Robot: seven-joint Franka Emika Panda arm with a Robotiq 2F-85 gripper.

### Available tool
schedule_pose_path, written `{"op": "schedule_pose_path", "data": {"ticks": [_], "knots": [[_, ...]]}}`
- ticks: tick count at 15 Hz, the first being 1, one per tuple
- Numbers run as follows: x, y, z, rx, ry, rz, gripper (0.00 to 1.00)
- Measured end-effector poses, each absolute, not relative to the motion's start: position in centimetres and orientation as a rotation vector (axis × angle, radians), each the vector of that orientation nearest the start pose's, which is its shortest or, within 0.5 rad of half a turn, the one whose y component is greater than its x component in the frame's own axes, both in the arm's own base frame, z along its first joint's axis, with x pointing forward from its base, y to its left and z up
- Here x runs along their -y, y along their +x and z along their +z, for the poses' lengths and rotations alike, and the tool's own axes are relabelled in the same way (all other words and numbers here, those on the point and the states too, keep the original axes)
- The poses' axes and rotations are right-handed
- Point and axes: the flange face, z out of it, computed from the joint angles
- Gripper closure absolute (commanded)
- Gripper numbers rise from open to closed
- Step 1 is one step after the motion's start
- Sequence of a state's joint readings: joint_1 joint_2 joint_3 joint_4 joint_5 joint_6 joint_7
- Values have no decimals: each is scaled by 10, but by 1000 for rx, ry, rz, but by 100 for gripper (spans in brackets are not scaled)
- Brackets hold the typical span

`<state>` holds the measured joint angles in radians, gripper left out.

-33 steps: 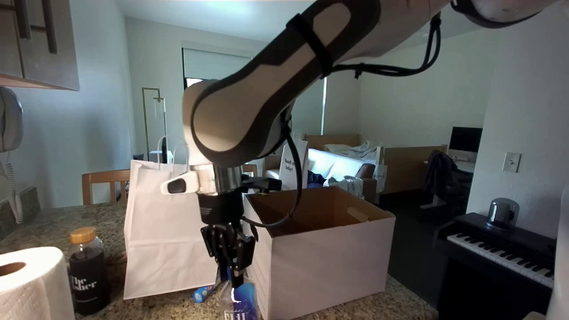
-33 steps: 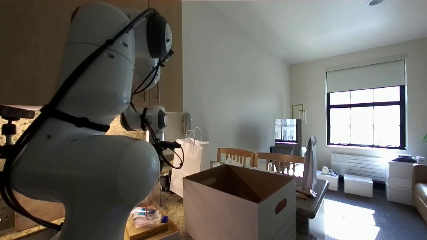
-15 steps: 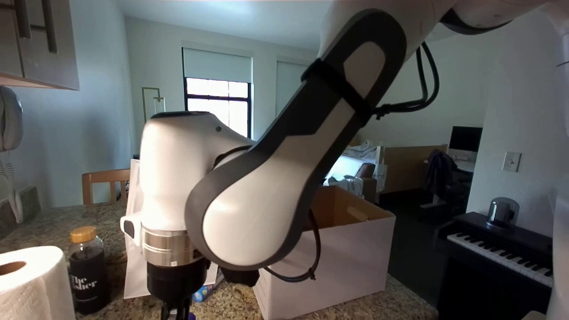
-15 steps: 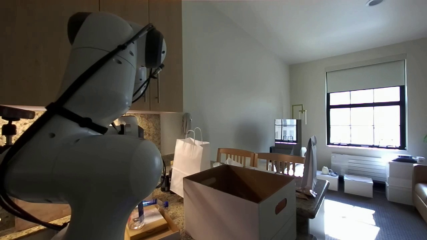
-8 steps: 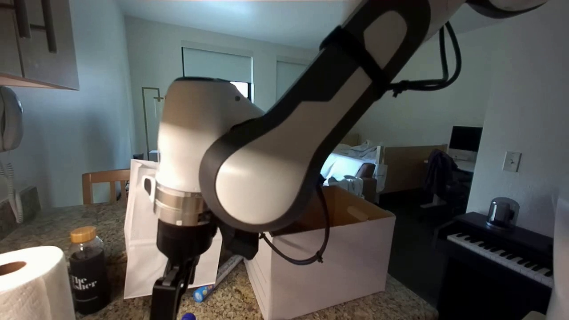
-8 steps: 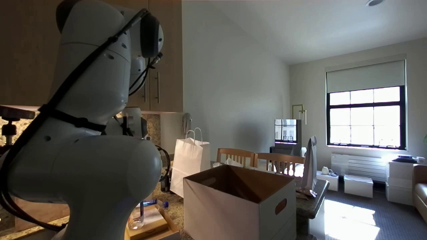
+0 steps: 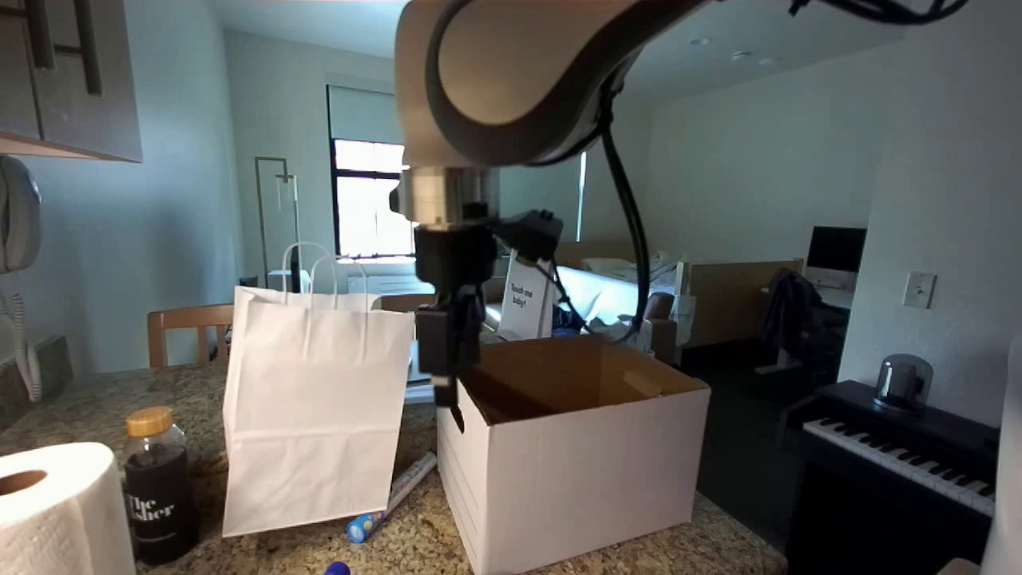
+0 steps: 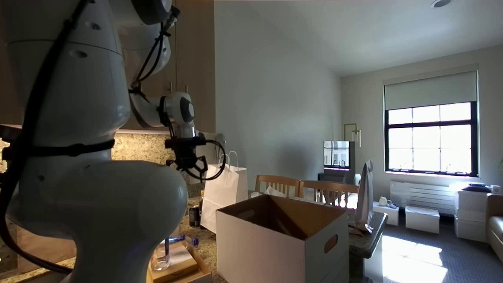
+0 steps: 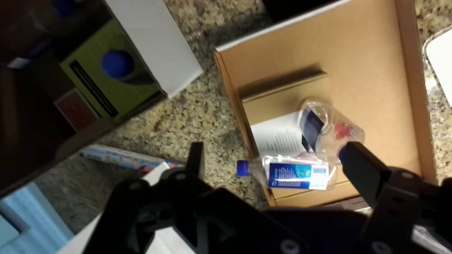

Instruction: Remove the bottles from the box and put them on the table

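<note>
In the wrist view a clear bottle [image 9: 295,174] with a blue label lies over the rim of a cardboard tray, its blue cap past the edge. Against it a second bottle [image 9: 335,130], with red on it, stands or leans; its cap is partly behind a finger. Inside the dark white-walled box [image 9: 155,38] a blue-capped bottle [image 9: 117,64] shows, with another blue cap [image 9: 64,6] at the corner. My gripper [image 9: 274,155] is open and holds nothing, raised above the speckled table [image 9: 208,134]. An exterior view puts the gripper [image 7: 447,391] beside the box [image 7: 591,487].
The brown tray [image 9: 378,67] holds a flat cardboard package. A white paper bag [image 7: 319,415] stands near the box, and a blue-ended tube [image 7: 391,499] lies between them. A dark jar [image 7: 158,495] and a paper roll [image 7: 60,511] are to the side.
The gripper held a bottle beside the box, lowered it over the tray and let go. It has since opened and risen back toward the box. The lying bottle has shifted.
</note>
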<state>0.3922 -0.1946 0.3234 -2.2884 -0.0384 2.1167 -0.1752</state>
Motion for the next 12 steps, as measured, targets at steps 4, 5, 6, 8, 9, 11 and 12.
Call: {"op": "schedule_pose_path", "data": {"ticks": [4, 5, 6, 8, 9, 11, 12], "knots": [[-223, 404, 477, 1243, -2987, -53, 0], [-198, 415, 483, 1197, -2996, -58, 0], [-175, 425, 487, 1148, -3005, -59, 0], [-137, 442, 485, 1071, -3016, -43, 0], [-123, 449, 481, 1041, -3020, -26, 0], [-104, 457, 471, 1003, -3024, 11, 0], [-97, 461, 465, 994, -3022, 36, 0]]}}
